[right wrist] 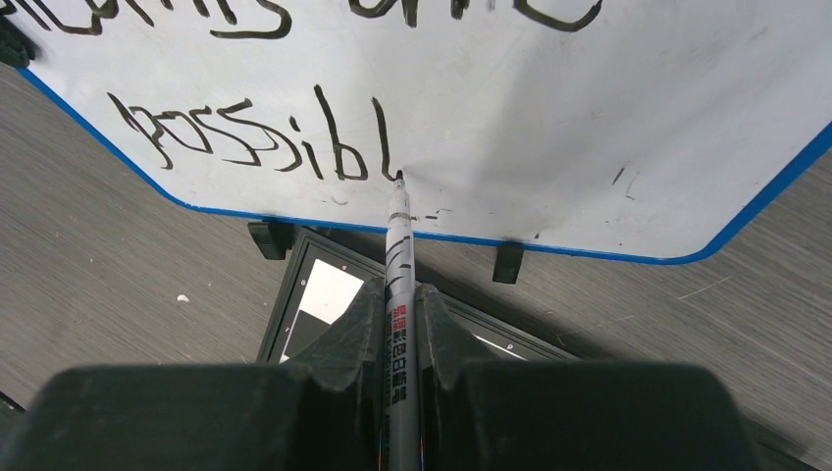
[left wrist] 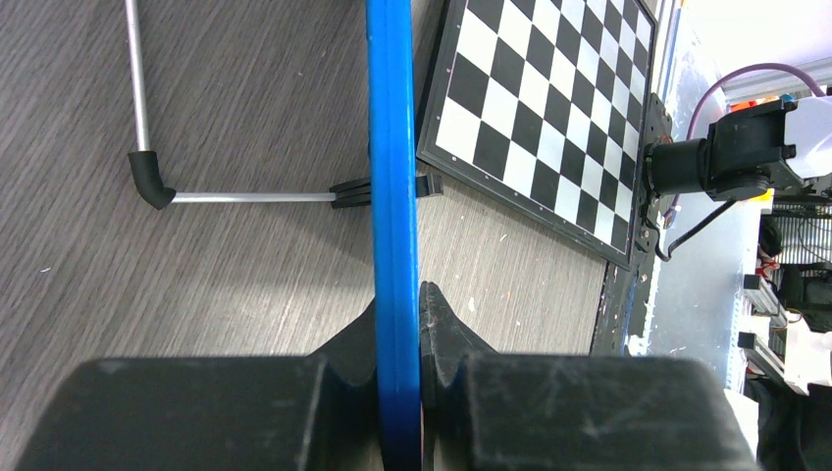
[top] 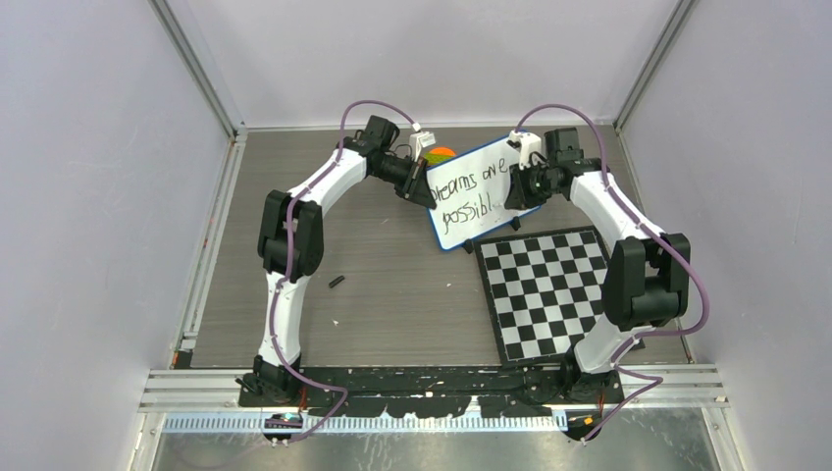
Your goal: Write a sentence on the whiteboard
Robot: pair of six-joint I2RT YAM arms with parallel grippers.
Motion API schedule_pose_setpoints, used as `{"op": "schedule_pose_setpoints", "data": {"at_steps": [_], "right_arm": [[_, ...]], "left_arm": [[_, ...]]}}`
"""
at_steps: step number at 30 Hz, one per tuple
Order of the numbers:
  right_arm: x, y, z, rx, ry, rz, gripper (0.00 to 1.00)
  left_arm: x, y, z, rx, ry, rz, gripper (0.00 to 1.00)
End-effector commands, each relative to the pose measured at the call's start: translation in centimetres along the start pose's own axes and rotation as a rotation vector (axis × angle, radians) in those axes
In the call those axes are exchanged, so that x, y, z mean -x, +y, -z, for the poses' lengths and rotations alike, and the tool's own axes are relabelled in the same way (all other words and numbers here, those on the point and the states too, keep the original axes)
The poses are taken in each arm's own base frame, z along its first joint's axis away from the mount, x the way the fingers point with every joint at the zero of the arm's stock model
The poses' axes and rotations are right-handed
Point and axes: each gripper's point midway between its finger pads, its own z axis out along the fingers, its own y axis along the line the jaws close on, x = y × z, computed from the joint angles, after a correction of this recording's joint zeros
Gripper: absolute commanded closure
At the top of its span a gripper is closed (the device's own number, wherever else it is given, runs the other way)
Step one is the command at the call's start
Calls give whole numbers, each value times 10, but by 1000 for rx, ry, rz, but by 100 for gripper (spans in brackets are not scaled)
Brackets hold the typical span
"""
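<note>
The whiteboard [top: 472, 192] stands propped up near the middle of the table's [top: 392, 294] far edge, with its lower corner just beside the far left corner of the checkered board [top: 549, 289]. The left end effector [left wrist: 397, 316] is closed tight on the board's blue rim, bracing it from the left side. The right end effector [right wrist: 400, 299] is closed around a marker [right wrist: 396, 240], whose tip touches the white surface just past the last stroke of the second line.

The sentence [right wrist: 250, 137] reads "Dreams are" on top and "possibl" below, so the step in hand looks like the closing "e" and a full stop.

To do it well, the pressure should be light, just enough to leave ink. A hard push would tip the board back against a brace that grips only one edge. The "e" should sit on the same baseline as the letters before it and match their height. It should be a small loop, drawn slowly. There is plenty of bare board to the right. The tip should lift clear before it comes down again for the dot, or a stray line will join the two.
</note>
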Motion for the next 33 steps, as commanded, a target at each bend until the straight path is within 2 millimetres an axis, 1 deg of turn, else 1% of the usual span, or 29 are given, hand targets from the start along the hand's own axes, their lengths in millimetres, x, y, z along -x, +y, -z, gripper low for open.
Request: {"op": "schedule_pose_setpoints", "data": {"at_steps": [1,6,9,14,20,26,33], "right_arm": [[30,3,24,-8,-83,53,100],[34,3,26,-15,-93,59,100],[32,-1,20,-23,-81,55,100],[35,-5,12,-23,-87,40,100],[40,-10,6,-30,-87,37,100],[38,-18,0,-58,-71,38,100],[43,-30,4,-94,-79,33,100]], "left_arm": [[-7,0,-9,-3,28,-7,100],[-6,-1,-9,-4,27,-8,100],[-5,-1,-9,-4,25,-9,100],[-6,0,-9,-3,28,-6,100],[-6,0,-9,-2,28,-7,100],[-6,1,-10,-4,28,-7,100],[-7,0,-9,-3,30,-7,100]]}}
